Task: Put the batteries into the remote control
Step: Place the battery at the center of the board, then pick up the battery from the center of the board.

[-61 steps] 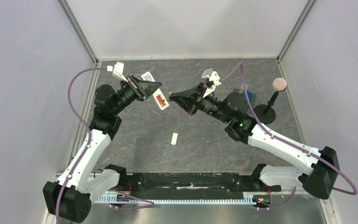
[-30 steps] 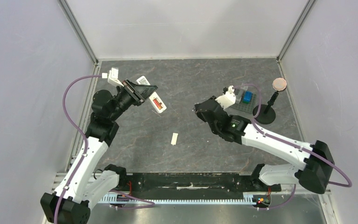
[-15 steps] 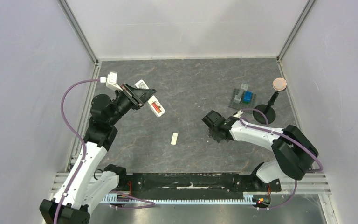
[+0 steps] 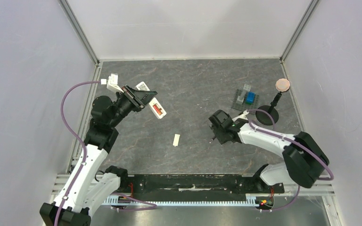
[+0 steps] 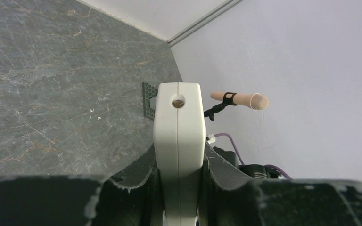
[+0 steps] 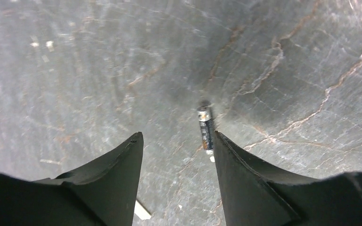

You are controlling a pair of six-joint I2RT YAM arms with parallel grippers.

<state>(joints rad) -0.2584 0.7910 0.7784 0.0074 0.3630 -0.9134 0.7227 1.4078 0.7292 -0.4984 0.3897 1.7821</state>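
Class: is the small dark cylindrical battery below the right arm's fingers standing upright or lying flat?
Lying flat. The small dark cylindrical battery shows its whole side against the grey marbled tabletop, between the fingers.

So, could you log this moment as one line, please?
left jaws: shut on slim white rectangular remote control | right jaws: open above small dark cylindrical battery lying on grey marbled table

No readable text, code sticker (image 4: 143,86) on remote control (image 4: 162,113) too small
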